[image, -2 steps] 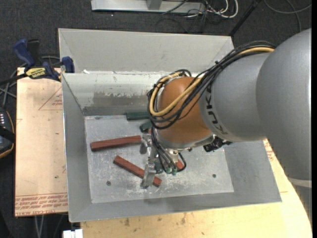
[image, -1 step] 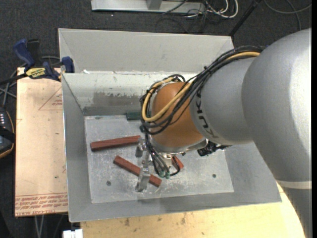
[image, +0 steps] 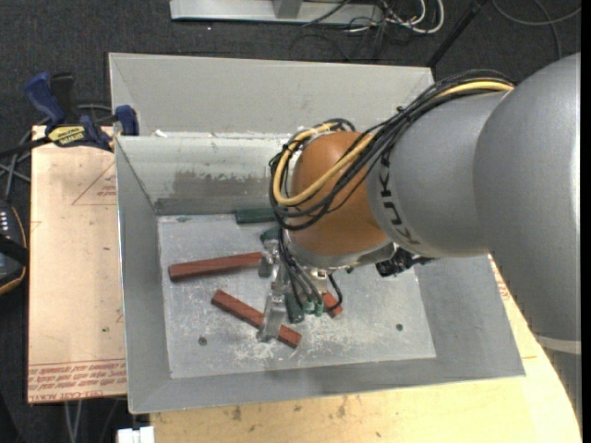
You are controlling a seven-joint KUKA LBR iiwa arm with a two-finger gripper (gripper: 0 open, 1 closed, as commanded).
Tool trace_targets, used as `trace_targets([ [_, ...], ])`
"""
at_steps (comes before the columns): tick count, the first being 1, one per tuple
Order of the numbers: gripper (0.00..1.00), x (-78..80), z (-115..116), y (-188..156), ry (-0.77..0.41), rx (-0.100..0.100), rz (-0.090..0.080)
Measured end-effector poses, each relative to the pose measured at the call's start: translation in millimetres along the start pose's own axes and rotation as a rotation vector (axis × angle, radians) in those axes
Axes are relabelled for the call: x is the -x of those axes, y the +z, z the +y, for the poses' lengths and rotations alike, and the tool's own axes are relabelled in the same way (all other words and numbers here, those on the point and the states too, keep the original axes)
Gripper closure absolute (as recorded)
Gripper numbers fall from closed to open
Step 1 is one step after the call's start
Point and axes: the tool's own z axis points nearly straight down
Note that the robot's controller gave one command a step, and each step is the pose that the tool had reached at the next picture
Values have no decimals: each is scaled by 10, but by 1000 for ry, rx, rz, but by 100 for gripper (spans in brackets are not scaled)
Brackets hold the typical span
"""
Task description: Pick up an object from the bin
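Observation:
My gripper [image: 274,321] reaches down from under the orange cover to the bin floor near the front middle. Its tip is on or just above a short red-brown stick [image: 242,309] that lies slantwise, running from the left toward the front right. The stick's right end [image: 290,337] shows past the gripper. A longer red-brown stick [image: 214,266] lies almost level a little further back on the left. Just right of the gripper, partly hidden by it, are a small green piece [image: 315,308] and a small red piece [image: 332,310].
A dark green stick [image: 255,216] lies along the foot of the back wall. The arm and its orange cover with cables hang over the bin's middle and right, hiding the floor beneath. Bare floor shows at the left and along the front.

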Motion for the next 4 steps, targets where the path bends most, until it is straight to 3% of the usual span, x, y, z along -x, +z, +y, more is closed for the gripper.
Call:
trace_targets([
  [1,0,-128,-5,494,120,0,2],
  [2,100,-30,69,625,62,-1,3],
  [4,100,-47,61,570,62,-4,9],
])
